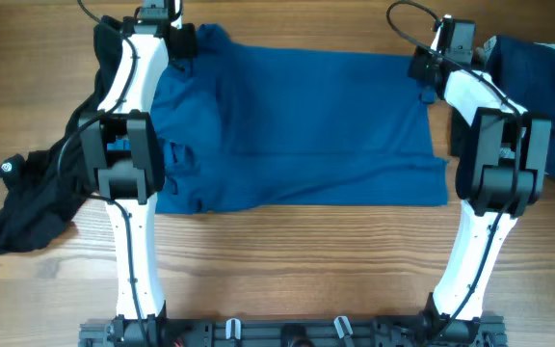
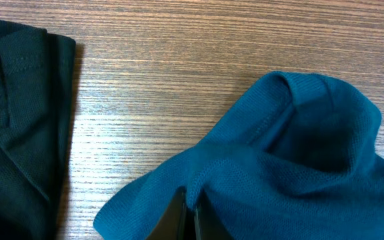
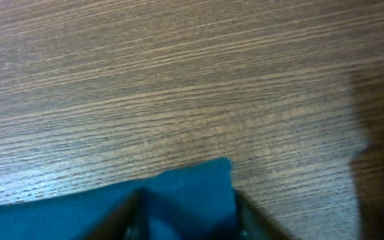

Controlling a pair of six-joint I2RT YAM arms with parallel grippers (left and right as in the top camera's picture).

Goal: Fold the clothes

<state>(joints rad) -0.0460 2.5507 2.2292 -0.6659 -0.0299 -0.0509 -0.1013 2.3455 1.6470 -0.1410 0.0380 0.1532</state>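
Blue shirt (image 1: 297,125) lies spread flat mid-bench (image 1: 287,260). Left jaws are pinched tight on its far left corner, with the fabric bunched up between them. Right jaws sit fairly wide, straddling the far right corner. Black clothes (image 1: 27,202) are heaped off to the left.

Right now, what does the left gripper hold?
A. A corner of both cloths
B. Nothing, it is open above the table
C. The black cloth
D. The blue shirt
D: in the left wrist view, the left gripper is pinched shut on a fold of the blue shirt, while the black cloth lies apart from it on the table.
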